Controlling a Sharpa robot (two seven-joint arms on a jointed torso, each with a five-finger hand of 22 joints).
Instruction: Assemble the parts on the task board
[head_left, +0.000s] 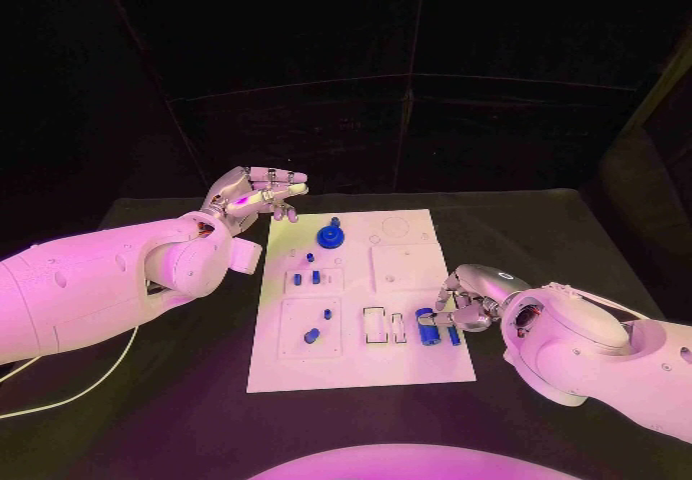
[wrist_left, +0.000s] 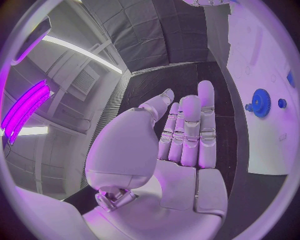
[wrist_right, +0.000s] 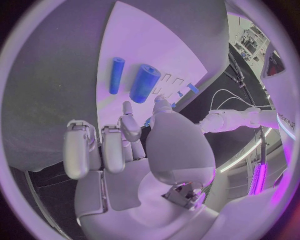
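one task board (head_left: 411, 300), two hands, one gear (head_left: 330, 236)

One task board (head_left: 411, 300), one blue gear (head_left: 332, 236), two blue cylinders (head_left: 428, 327), perhaps five smaller blue parts (head_left: 312, 336).

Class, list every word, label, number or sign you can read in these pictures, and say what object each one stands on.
None can be read. The white task board carries only outlined shapes, no legible lettering. The blue gear-shaped part and blue cylinder part show no markings.
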